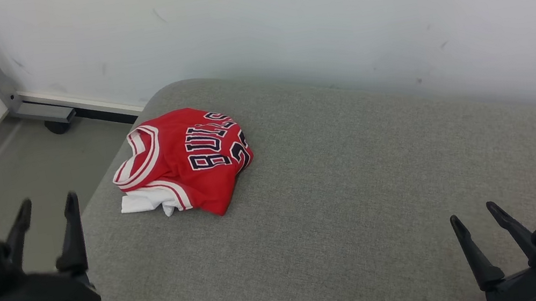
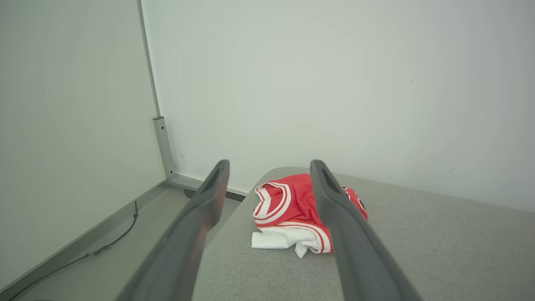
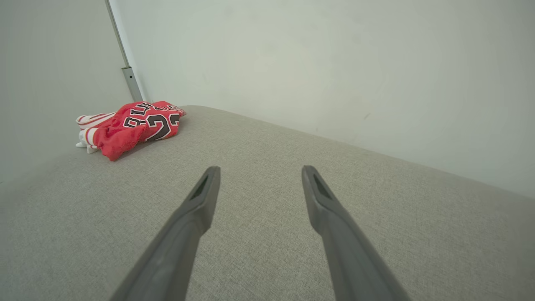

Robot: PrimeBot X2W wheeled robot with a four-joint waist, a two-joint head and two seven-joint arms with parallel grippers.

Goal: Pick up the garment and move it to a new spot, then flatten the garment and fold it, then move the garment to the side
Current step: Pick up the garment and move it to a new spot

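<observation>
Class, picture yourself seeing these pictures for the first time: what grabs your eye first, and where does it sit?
The bunched-up red jersey, white-trimmed with dark lettering, stands out, lying near the far left corner of the grey cushioned surface. Next come the left gripper at the head view's lower left and the right gripper at its lower right, both open, empty and short of the jersey.
</observation>
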